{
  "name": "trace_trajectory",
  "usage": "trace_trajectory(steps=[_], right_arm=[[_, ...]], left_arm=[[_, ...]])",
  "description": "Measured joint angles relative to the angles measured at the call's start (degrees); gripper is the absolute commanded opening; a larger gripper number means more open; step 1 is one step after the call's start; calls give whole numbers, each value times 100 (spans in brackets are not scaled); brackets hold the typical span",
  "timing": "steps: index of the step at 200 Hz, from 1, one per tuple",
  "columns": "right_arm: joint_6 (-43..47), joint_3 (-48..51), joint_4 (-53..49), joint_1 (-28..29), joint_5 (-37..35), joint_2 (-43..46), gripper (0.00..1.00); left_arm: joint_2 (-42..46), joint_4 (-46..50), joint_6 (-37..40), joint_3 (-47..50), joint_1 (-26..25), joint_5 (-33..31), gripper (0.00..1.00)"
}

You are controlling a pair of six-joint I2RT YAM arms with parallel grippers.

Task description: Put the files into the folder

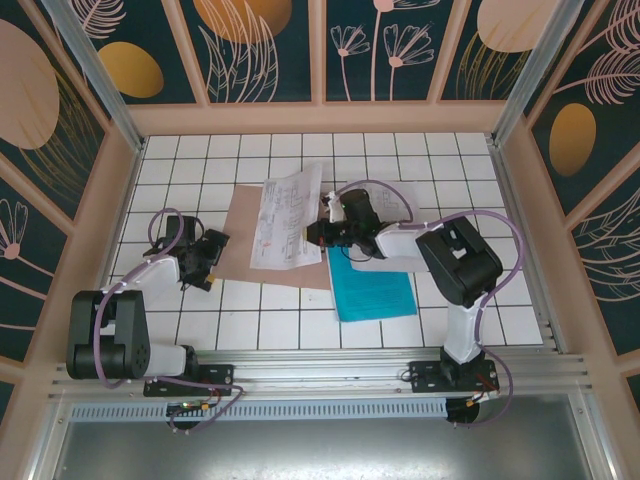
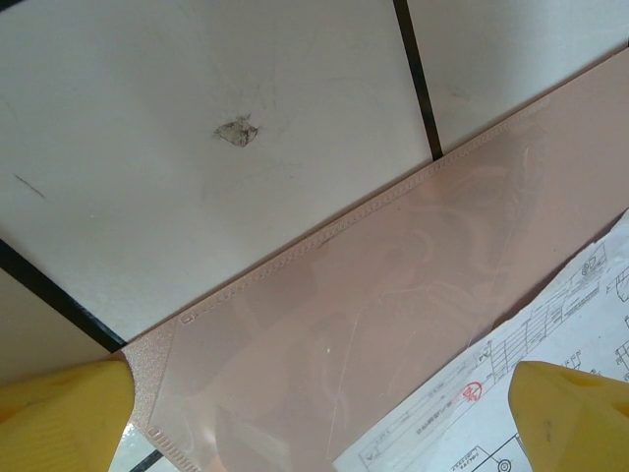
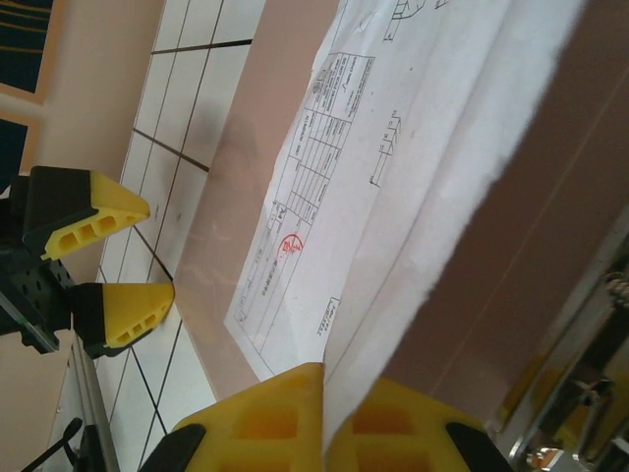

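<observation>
**One printed sheet (image 3: 393,167) held over the folder (image 1: 235,250)**

Shut tight, the right claw (image 3: 324,393) pinches the sheet's edge, likely to drag it inside the folder. Spread wide, the left claw (image 2: 314,423) straddles the folder's corner, perhaps touching it, probably to steady it. Just beside the folder lies the teal sheet (image 1: 372,288), not yet filed.

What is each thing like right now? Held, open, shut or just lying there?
white printed sheet: lying on the folder, one edge pinched by the right end effector.
teal sheet: flat on the table, not held.
folder: flat on the table, not held.
left end effector: open, at the folder's corner, holding nothing.
right end effector: shut on the white printed sheet.
</observation>
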State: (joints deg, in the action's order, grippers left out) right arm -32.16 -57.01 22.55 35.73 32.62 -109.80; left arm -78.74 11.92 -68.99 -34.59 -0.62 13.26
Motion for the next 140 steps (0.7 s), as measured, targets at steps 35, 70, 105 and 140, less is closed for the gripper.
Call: trace_trajectory(steps=[35,70,105,140], right_arm=[[-232,11,286,63,-50,-164,0],[-487,20,455,184,-133,-398,0],[-748,20,651,282,-151,-518,0],[-970,20,866,308,-155,-680,0]], left_arm=[[7,-35,0,26,0,0,99],[17,-66,-2,52,26,42,99],[26,-68,0,52,26,44,99],[26,-87,0,70,31,52,99]])
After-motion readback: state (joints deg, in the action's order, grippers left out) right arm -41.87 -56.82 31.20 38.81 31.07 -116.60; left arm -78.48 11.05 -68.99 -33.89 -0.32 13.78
